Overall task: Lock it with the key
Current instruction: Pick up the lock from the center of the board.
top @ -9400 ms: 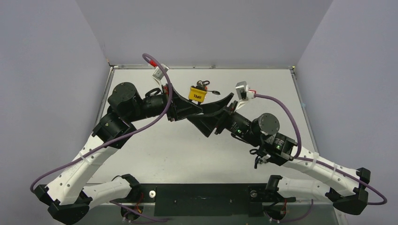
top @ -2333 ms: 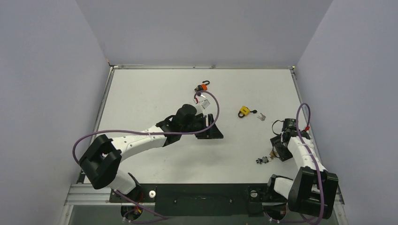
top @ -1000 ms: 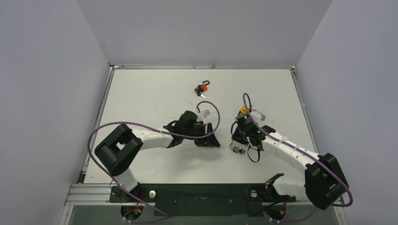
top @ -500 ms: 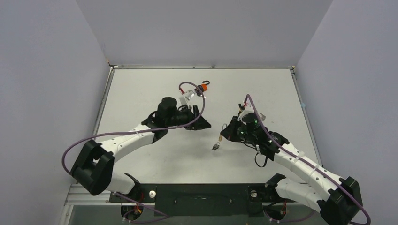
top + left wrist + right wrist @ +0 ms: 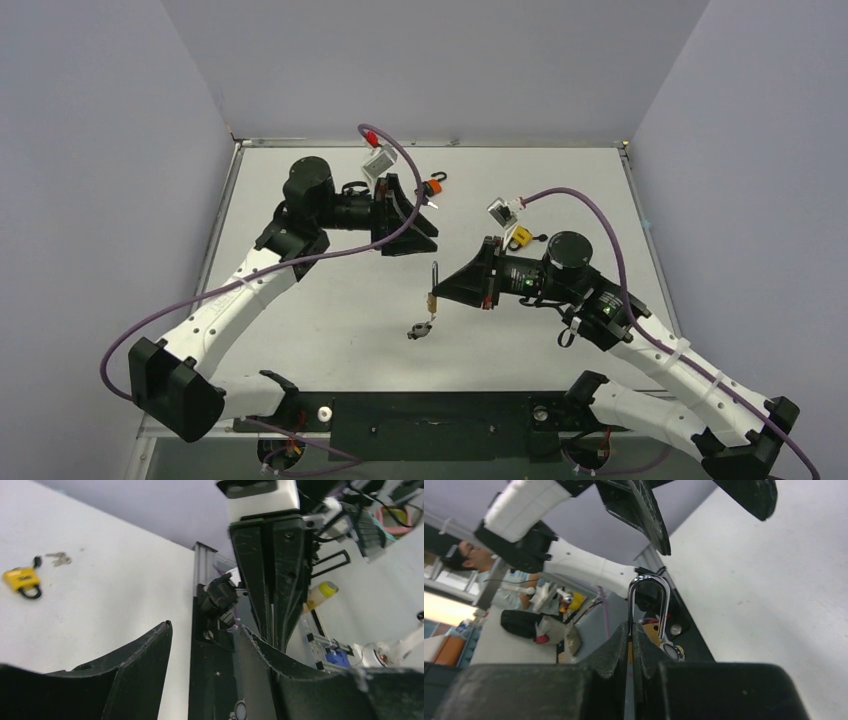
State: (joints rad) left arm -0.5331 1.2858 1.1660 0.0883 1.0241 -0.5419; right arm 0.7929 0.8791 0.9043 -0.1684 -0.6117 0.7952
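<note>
**Padlocks, three.**
- Brass padlock (image 5: 431,300): small body, long chrome shackle (image 5: 649,597). It is held up over the middle of the bench (image 5: 330,330). The right fingers (image 5: 616,647) are closed tight on one shackle leg. Seen from above, the long axis runs far-to-near, with the shackle bow toward the far wall and the body toward the near edge.
- Yellow padlock (image 5: 520,237): lies on the bench, partly behind the right arm.
- Orange padlock (image 5: 432,185): lies on the bench near the far edge.

**Key bunches, three.**
- Hanging keys (image 5: 418,328): dangle below the brass body.
- Loose keys (image 5: 59,558): one bunch lies just beside the yellow padlock, another beside the orange padlock.

**Left fingers** (image 5: 145,655): parted about halfway, holding nothing, raised.
</note>
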